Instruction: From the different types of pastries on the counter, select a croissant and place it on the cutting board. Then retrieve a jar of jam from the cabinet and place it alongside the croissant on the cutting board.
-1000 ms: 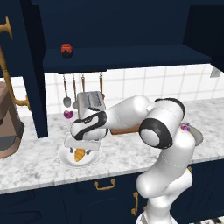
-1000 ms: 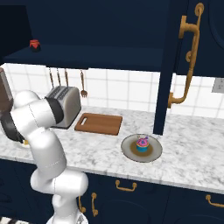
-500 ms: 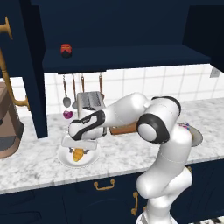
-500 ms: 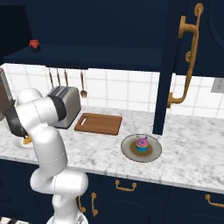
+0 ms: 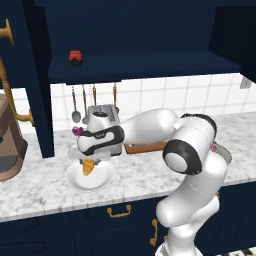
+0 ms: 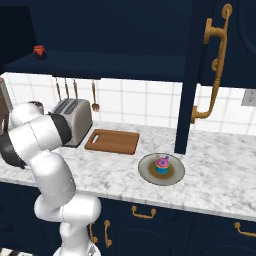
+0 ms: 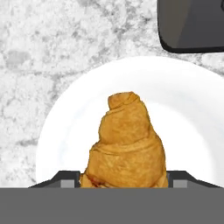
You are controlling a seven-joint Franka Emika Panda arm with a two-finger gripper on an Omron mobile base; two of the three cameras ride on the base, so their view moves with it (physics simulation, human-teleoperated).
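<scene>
The gripper [image 7: 124, 183] has closed from fully open onto the croissant [image 7: 124, 144] above the white plate [image 7: 192, 109]. The pastry appears gripped, though the fingertips are mostly hidden. Transfer to the cutting board [image 6: 112, 141] can follow.

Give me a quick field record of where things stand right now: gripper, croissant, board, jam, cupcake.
gripper: shut on the croissant, one dark finger tip on each side of it
croissant: over the white plate, left of the toaster in the left base view; not yet moved to the board
cutting board: on the counter right of the toaster, nothing on it
jam jar: on the cabinet shelf, untouched
cupcake: on its own grey plate, right of the board
</scene>
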